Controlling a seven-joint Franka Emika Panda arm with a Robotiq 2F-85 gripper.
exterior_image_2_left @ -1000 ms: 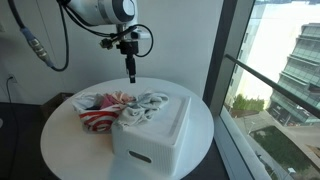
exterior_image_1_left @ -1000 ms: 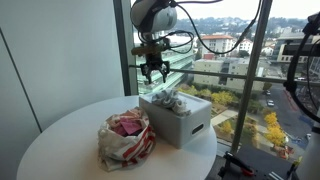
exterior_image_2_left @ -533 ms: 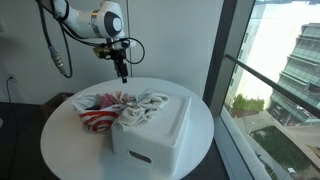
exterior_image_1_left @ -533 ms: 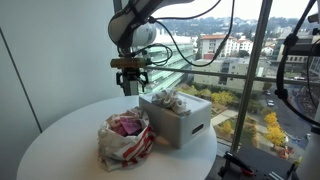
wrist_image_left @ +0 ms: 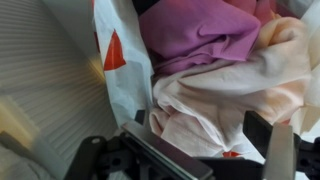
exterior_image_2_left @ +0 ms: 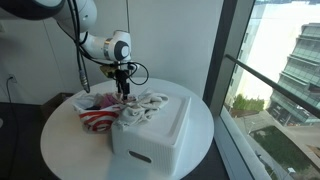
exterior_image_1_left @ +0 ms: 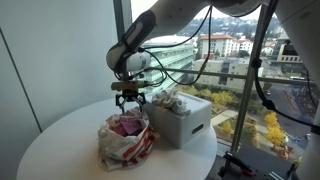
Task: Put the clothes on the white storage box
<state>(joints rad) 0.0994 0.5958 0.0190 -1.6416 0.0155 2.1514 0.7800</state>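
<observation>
Purple and peach clothes (wrist_image_left: pixel 215 70) lie in the red-and-white bag (exterior_image_1_left: pixel 112 148) beside the white storage box (exterior_image_1_left: pixel 188 125), and the gripper (exterior_image_1_left: pixel 128 99), jaws spread wide, has dropped over them from above, likely for another grab.

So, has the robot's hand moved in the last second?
Yes. Measured against the white plastic storage box, the hand has left the space above its edge and dropped low over the red-and-white plastic bag of clothes beside it.
</observation>
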